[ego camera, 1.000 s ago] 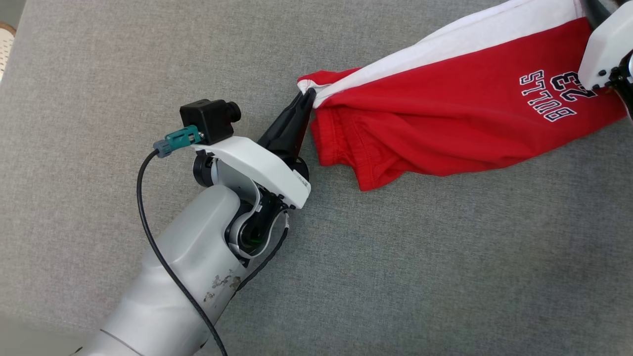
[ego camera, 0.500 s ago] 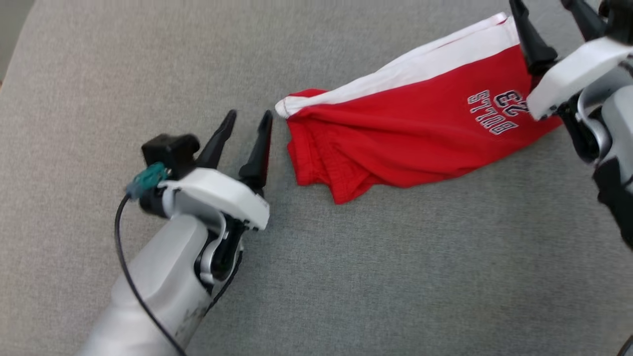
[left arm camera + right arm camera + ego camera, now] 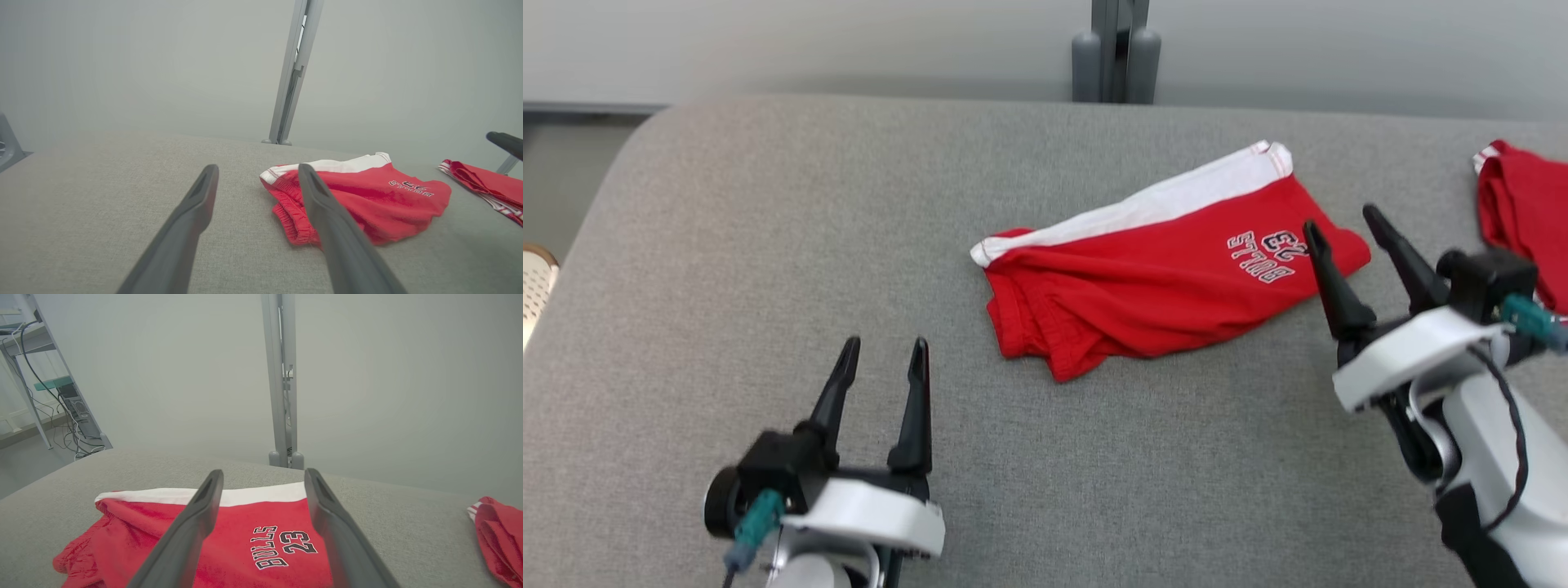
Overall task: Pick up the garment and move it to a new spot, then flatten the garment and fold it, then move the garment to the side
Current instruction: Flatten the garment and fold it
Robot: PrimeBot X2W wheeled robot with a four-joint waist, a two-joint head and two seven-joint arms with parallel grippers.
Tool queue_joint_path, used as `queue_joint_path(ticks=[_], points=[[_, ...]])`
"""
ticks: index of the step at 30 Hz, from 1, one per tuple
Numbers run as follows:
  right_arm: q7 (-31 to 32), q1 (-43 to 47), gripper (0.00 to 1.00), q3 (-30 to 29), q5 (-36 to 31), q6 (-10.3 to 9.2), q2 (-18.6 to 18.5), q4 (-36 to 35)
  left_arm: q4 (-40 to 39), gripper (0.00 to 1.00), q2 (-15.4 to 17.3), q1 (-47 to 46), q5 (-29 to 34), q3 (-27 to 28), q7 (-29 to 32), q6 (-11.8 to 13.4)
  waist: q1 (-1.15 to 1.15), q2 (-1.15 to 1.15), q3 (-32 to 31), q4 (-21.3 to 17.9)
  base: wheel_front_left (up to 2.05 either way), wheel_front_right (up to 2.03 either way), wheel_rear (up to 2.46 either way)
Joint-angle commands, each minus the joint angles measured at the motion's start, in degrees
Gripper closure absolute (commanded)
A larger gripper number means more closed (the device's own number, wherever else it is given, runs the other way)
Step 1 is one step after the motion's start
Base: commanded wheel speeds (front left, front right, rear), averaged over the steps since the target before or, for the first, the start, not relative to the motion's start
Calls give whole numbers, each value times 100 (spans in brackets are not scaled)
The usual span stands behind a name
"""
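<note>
Both grippers have let go of the shorts (image 3: 1160, 269) and drawn back; our left gripper (image 3: 886, 343) and right gripper (image 3: 1340, 217) now stand spread wide and empty. The shorts lie rumpled on the grey cushion (image 3: 768, 245), ahead and right of the left gripper, printed end close ahead of the right one. To flatten well, we should regrip both ends low and pull apart evenly, avoiding the other red garment (image 3: 1519, 204) to its right.

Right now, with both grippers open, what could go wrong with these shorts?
1. The shorts lie bunched at their left end, not flat; folding now would likely come out crooked.
2. A second red garment lies near the right gripper; a sweep or a move to that side could snag it.
</note>
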Motion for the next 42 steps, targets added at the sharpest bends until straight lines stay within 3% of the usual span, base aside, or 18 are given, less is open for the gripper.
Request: queue_joint_path(ticks=[1, 9, 15, 26, 42], points=[[-24, 252, 0, -86, -75, -2, 19, -84, -124, 0, -29, 215, 164, 70, -23, 39, 0, 0, -237, 15, 0, 0, 0], [-25, 1248, 0, -537, -87, -2, 258, -392, -556, 0, -165, 1152, 989, 240, -24, 32, 0, 0, -578, 115, 0, 0, 0], [11, 1419, 0, -705, 498, -2, 299, -59, -598, 0, -291, 1361, 1259, 248, -24, -137, 0, 0, -529, 221, 0, 0, 0], [650, 422, 0, -1133, 1714, -1, -120, 1261, -570, 0, -611, 1220, 1267, 276, -24, -450, 0, 0, -144, 514, 0, 0, 0], [843, -1342, 2, -681, 1308, -1, -662, 3210, -402, 0, -813, 744, 1476, 154, -24, -731, 0, 0, 824, 1112, 0, 0, 0]])
